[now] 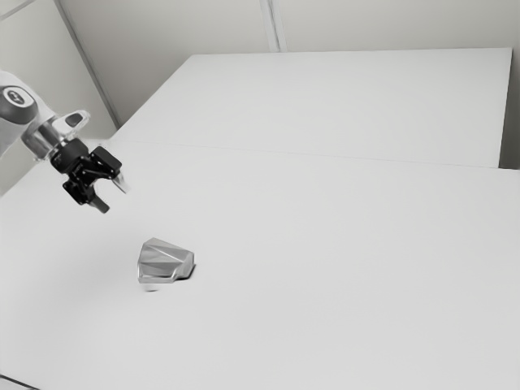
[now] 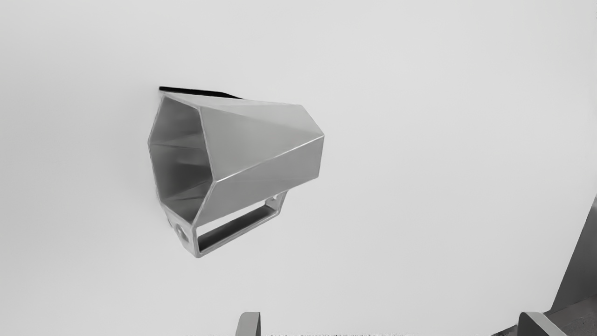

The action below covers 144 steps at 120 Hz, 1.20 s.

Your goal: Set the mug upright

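The mug (image 2: pixel 261 149) lies on its side on the pale tabletop (image 1: pixel 325 284), gray and faceted, its open mouth (image 2: pixel 179 158) wider than its base. Its looped handle (image 2: pixel 240 231) juts out on the side closer to the fingertips. The end effector (image 1: pixel 111 195) hangs above the tabletop, toward the exterior view's left and well apart from the mug, its two fingers spread wide with nothing between them. The white arm (image 1: pixel 18 110) comes in from the exterior view's left. At the far side stands a pale wall (image 1: pixel 390 24).
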Tool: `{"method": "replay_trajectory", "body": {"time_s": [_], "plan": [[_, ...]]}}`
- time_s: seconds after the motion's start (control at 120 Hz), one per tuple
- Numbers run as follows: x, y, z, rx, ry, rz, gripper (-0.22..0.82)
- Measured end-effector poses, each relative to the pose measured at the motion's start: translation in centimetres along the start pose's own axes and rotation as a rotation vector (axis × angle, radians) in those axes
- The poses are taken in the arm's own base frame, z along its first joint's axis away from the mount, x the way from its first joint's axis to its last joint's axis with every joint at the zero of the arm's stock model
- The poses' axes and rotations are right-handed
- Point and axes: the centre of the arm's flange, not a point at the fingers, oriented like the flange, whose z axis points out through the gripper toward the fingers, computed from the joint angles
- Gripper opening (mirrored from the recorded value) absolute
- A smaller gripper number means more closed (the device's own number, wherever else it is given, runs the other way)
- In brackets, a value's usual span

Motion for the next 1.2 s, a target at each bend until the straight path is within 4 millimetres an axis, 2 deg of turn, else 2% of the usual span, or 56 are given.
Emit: {"method": "replay_trajectory", "body": {"time_s": [0.117, 0.2, 0.25, 0.442, 0.542, 0.8, 0.833, 0.942, 1.008, 1.1, 1.2], "plan": [[-0.6, -3.6, 2.2, -0.056, 0.010, -0.015, 0.60], [0.3, -6.2, 4.3, -0.090, 0.011, -0.026, 0.60], [1.0, -7.1, 5.7, -0.109, 0.011, -0.021, 0.60], [3.0, -9.2, 9.3, -0.192, 0.041, 0.016, 0.60], [3.4, -9.4, 10.3, -0.232, 0.052, 0.044, 0.60], [2.3, -9.4, 13.7, -0.369, 0.008, 0.101, 0.60], [2.2, -9.3, 13.9, -0.384, 0.006, 0.109, 0.55], [2.1, -8.9, 14.1, -0.424, 0.009, 0.137, 0.26], [2.0, -8.7, 14.1, -0.440, 0.012, 0.154, 0.12], [2.0, -8.5, 13.9, -0.453, 0.019, 0.174, -0.01], [1.9, -8.5, 13.6, -0.459, 0.029, 0.192, -0.09]]}}
